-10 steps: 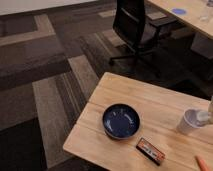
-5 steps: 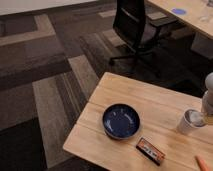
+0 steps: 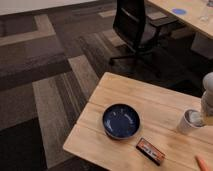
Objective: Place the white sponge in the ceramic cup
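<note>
over round ceramic cup [image 3: 190, 121], pincer [image 3: 206, 118]

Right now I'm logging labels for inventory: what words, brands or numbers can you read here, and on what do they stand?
No text can be read.
Dark packet: orange markings, too blurred to read.
Blue bowl: no marks seen.
Ceramic cup: plain, no label.
Blue disc on the far desk: no readable print.
The gripper sits at the right edge, just over the cup; it bears no visible lettering.
</note>
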Controlling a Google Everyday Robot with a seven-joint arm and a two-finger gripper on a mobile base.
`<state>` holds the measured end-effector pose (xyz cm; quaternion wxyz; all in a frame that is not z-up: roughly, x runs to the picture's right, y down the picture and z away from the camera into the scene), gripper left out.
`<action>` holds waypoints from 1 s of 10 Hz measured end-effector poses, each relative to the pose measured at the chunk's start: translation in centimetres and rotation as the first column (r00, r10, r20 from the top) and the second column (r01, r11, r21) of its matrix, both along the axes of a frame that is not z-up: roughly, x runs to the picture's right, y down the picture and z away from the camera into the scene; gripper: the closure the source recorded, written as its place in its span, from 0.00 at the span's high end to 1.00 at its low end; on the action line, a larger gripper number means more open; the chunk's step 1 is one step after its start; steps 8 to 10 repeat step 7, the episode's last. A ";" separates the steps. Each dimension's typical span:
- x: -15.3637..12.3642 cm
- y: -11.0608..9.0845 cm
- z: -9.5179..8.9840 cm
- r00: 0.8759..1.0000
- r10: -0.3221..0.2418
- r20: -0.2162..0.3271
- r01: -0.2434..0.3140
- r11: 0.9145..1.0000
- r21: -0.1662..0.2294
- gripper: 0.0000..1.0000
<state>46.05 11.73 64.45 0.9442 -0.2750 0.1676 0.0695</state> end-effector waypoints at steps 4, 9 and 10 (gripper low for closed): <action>0.0 0.0 0.0 1.000 0.000 0.000 0.000 1.000 0.000 0.80; 0.0 0.0 0.0 1.000 0.000 0.000 0.000 1.000 0.000 0.80; 0.0 0.0 0.0 1.000 0.000 0.000 0.000 1.000 0.000 0.80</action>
